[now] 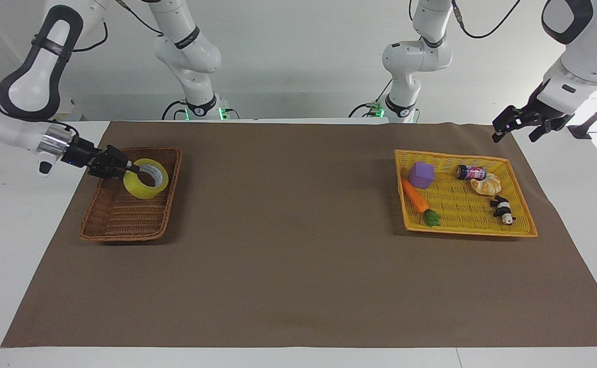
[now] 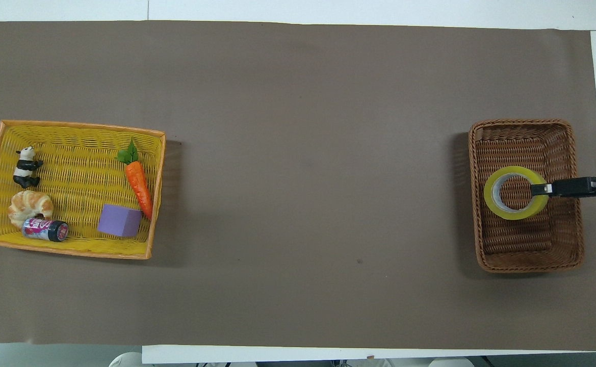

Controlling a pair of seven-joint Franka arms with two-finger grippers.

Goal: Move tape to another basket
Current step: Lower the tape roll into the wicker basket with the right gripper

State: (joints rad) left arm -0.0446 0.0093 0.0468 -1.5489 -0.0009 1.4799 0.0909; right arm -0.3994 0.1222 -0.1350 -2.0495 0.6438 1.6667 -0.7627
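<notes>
While your right gripper (image 1: pixel 130 167) pinches the tape (image 1: pixel 145 178) by its wall, fingertips closed on it, the roll hangs inside the basket (image 1: pixel 105 231), about midway between its ends; you cannot tell whether it touches the weave. The basket's two ends lie bare. Between the basket and the tray (image 1: pixel 469 231) at the left arm's end, the brown mat (image 1: pixel 288 266) is open. Your left gripper (image 1: pixel 517 125) waits with jaws spread, over the mat's edge beside the tray.
</notes>
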